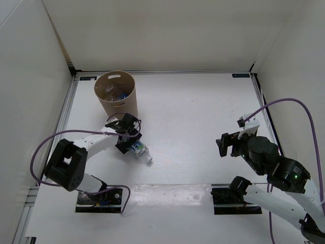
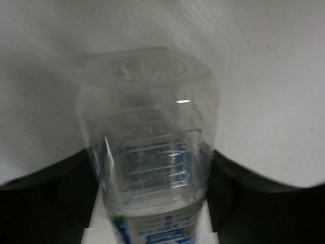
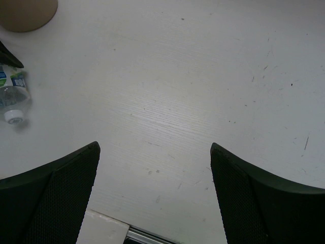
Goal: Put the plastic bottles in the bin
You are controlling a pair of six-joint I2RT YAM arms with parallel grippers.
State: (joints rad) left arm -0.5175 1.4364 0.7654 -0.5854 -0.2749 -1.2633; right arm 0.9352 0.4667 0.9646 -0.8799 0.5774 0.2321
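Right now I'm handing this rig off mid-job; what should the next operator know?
Left tool: fingers flank the clear plastic bottle with the blue label, lying on the white table near the tan-brown round bin; grip unconfirmed.
Right tool: open, empty, over the table's right side.
Bin: upright, bottles inside, count unclear.
Done: some bottles binned. Left: clamp, lift, drop this one in.
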